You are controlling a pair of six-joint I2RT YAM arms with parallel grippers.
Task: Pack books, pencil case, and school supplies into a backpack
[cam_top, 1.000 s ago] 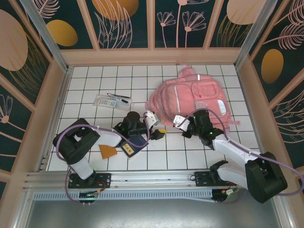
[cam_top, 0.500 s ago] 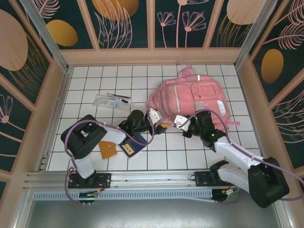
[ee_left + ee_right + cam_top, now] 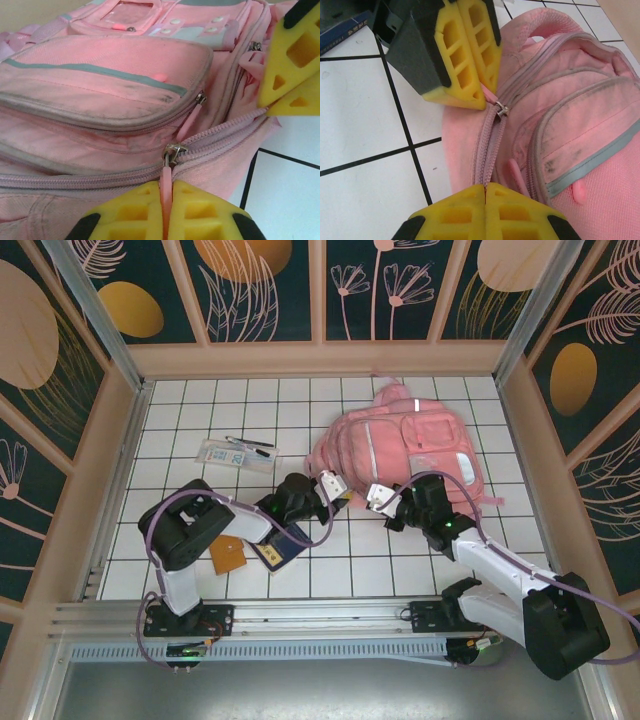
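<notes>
- Top external view: the pink backpack lies on the tiles at right, main zip not yet opened.
- Right gripper clamps the backpack's seam, steadying it.
- Left gripper pinches the zipper pull; next, I'd say, drag it along the track.

My right claw sits pinched together at the bottom. Its yellow pads meet on the edge of the pink backpack, where the zipper track runs under them. Above, the left claw is clamped on the pink zipper pull, just beside the metal slider. The white tiled table lies to the left, with a blue book at its top corner.
</notes>
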